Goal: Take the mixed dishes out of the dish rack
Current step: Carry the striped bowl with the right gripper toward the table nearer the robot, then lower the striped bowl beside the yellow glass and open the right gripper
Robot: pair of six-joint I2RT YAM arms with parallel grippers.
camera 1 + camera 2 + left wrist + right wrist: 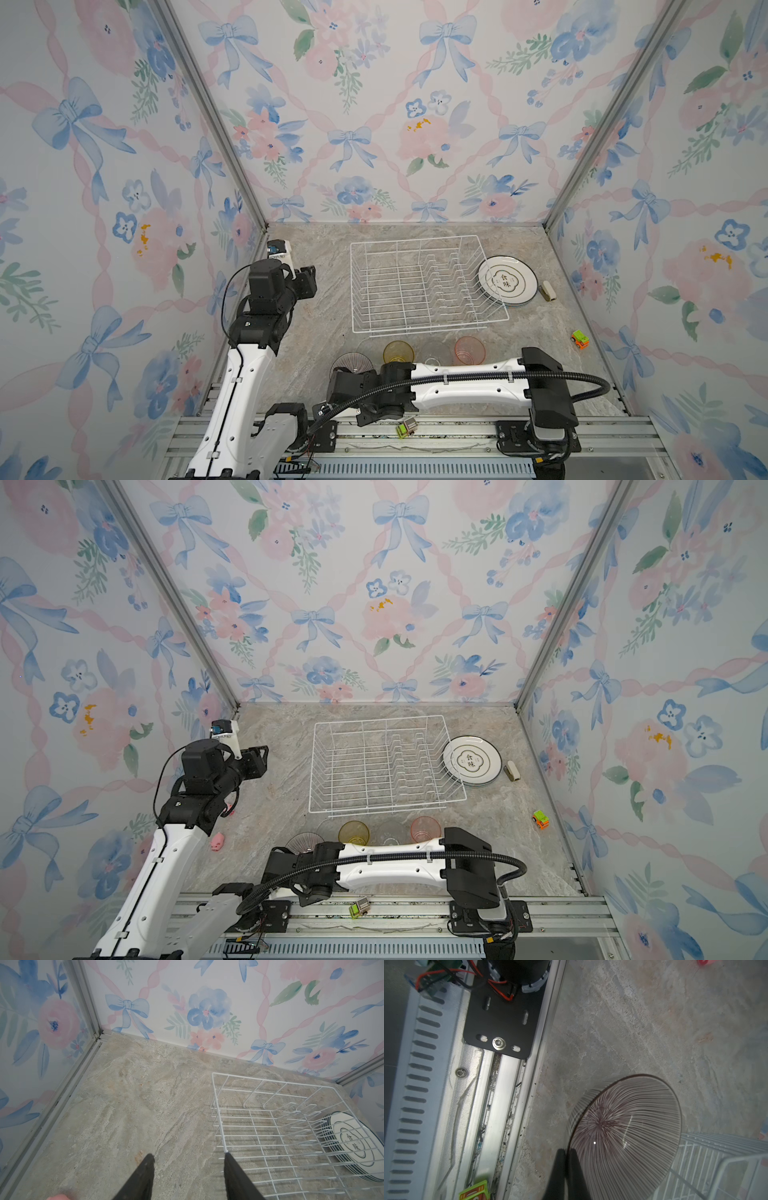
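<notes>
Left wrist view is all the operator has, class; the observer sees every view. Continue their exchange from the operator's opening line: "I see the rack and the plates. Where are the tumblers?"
Observer: In both top views a yellow tumbler, a clear tumbler and a pink tumbler stand in a row on the table, on the near side of the dish rack.
Operator: And the bowl?
Observer: The ribbed bowl sits at that row's left end, outside the rack.
Operator: What is the right pincer doing?
Observer: The right pincer is shut on the bowl's rim.
</notes>
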